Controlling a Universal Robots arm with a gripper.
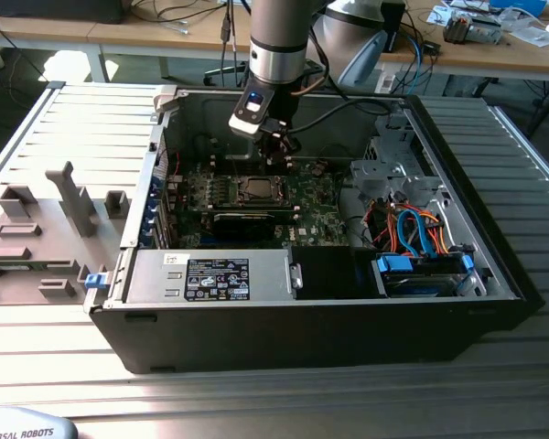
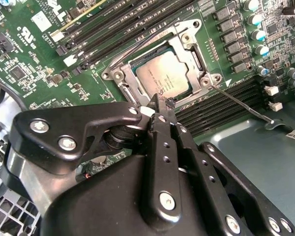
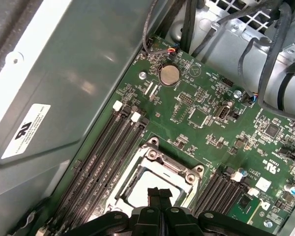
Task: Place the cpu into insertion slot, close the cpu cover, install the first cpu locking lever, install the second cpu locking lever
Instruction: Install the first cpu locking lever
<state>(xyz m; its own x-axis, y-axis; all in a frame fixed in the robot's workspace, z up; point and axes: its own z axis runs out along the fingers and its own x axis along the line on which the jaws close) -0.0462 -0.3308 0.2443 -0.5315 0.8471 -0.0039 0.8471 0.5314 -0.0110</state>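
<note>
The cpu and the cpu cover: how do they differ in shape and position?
The cpu is a solid square plate; the cpu cover is a frame with an open centre. The cpu sits in the middle, and the cpu cover lies closed around it. The cpu cover is wider than the cpu. Both are silvery metal and lie flat on the green board.

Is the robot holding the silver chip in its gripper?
No, the cpu lies flat in its socket, framed by the cpu cover, with the gripper shut just beside it.
</note>
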